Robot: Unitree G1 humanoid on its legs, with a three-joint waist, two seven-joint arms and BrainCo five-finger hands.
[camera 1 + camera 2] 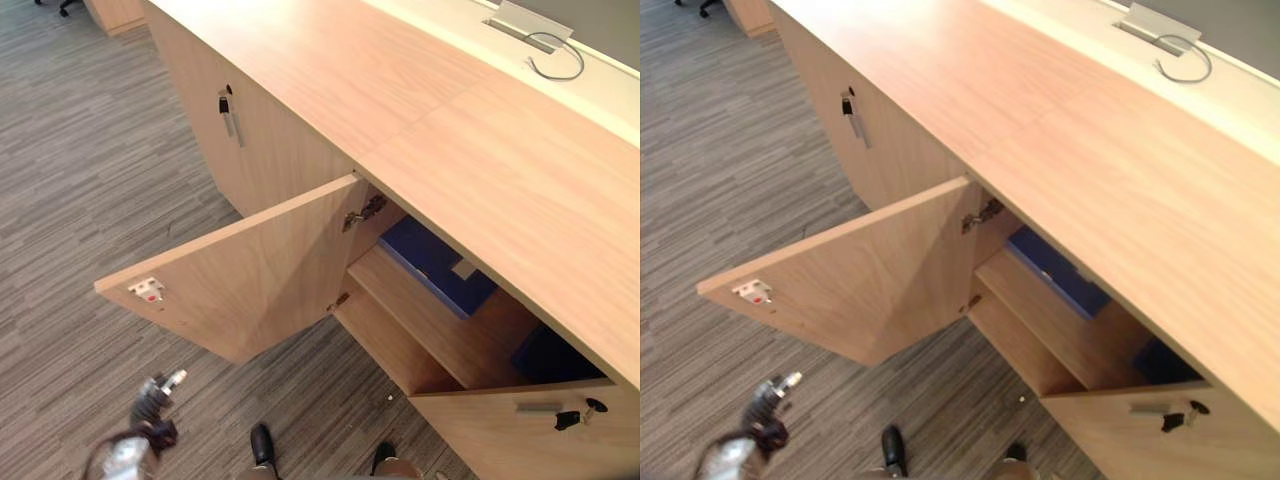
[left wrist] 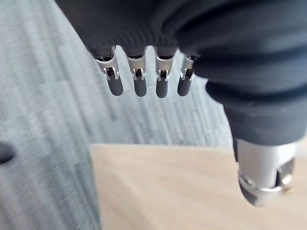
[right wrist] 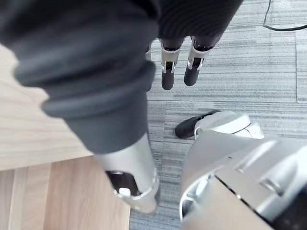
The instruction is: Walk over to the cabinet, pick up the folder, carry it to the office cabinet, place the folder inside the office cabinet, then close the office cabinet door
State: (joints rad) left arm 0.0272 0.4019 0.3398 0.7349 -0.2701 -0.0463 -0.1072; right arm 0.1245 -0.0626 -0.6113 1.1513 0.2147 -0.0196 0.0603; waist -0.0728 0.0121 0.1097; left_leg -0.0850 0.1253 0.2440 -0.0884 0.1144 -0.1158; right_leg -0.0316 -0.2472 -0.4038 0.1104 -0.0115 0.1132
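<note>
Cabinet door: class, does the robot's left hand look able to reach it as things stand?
Probably yes. The left hand hangs open, holding nothing, close to the free edge of the open cabinet door, with only carpet between them and nothing in the way.

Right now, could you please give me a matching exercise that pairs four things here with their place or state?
Things:
1 folder
2 door
3 cable
4 left hand

Places or states:
A fingers straight, holding nothing
B lying on the cream surface behind the cabinet top
C swung wide open
D blue, on a shelf inside

Pairs: 1-D, 2-C, 3-B, 4-A
</note>
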